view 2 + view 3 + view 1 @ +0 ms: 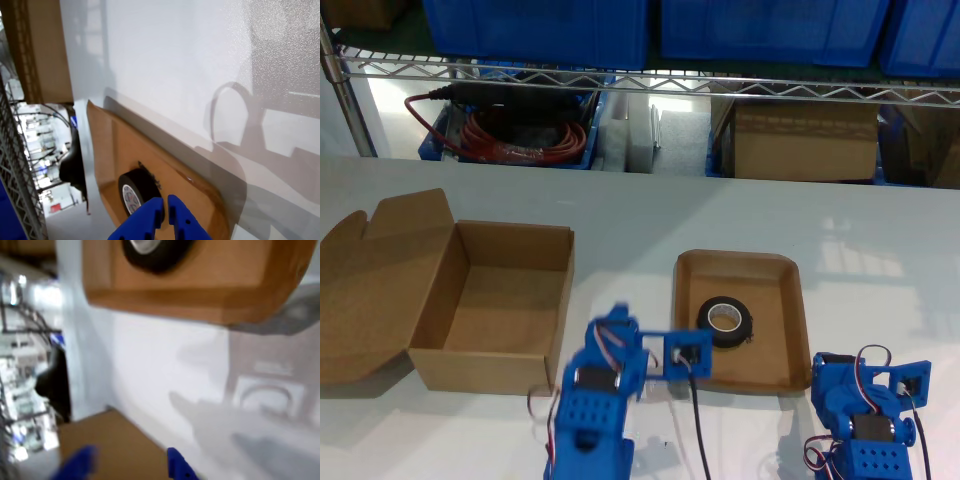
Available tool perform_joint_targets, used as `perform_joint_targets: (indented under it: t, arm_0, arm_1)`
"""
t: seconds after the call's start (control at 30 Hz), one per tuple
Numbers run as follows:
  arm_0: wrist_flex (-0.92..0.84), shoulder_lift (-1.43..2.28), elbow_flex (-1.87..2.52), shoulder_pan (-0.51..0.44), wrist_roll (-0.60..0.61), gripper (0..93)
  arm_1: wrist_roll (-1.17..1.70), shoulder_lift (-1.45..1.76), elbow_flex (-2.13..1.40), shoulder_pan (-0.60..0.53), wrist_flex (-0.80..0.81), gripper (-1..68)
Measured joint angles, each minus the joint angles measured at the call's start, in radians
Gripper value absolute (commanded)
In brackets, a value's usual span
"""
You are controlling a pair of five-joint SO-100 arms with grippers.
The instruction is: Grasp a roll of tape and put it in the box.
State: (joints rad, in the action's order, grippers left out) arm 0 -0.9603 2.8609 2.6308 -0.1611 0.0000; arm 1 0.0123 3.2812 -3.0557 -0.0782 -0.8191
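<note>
Nearest in the exterior view: two blue 3D-printed arms at the bottom edge, one between box & tray [605, 400], the other by the tray's corner at the exterior view's right [870, 420]. My first gripper [165, 216] has its blue tips pressed together w/ nothing between them, and it points across the tray toward the tape. My second gripper [125, 466] is blurred, but its two blue tips stand apart, holding nothing.

The small black ring-shaped roll of tape w/ pale core [725, 321] lies flat in the shallow brown cardboard tray w/ rounded corners [740, 262], approx. mid-tray, clear of both grippers. To the exterior view's left of the tray sits the deep brown cardboard box [490, 368], nothing showing inside, its tabbed lid flap [375, 285] folded out flat on the white counter [640, 210].

Behind: a wire shelf [650, 85] w/ blue plastic bins [540, 25] on top; under it, coiled red cables [520, 142] & a plain brown carton [805, 142].
</note>
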Motion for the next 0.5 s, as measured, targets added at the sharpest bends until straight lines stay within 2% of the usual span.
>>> perform_joint_targets:
  t: [0.13,0.27,0.5]
  arm_0:
    - [-0.222,-0.505,-0.557,-0.081,0.101,32.9]
    - [-0.336,-0.91,-1.009,-0.137,0.161,32.7]
    - [-0.492,-1.341,-1.318,-0.264,0.161,32.4]
  arm_1:
    - [0.0,0.0,0.0,0.0,0.0,0.3]
    - [0.0,0.0,0.0,0.0,0.0,0.3]
    - [0.0,0.0,0.0,0.0,0.0,0.3]
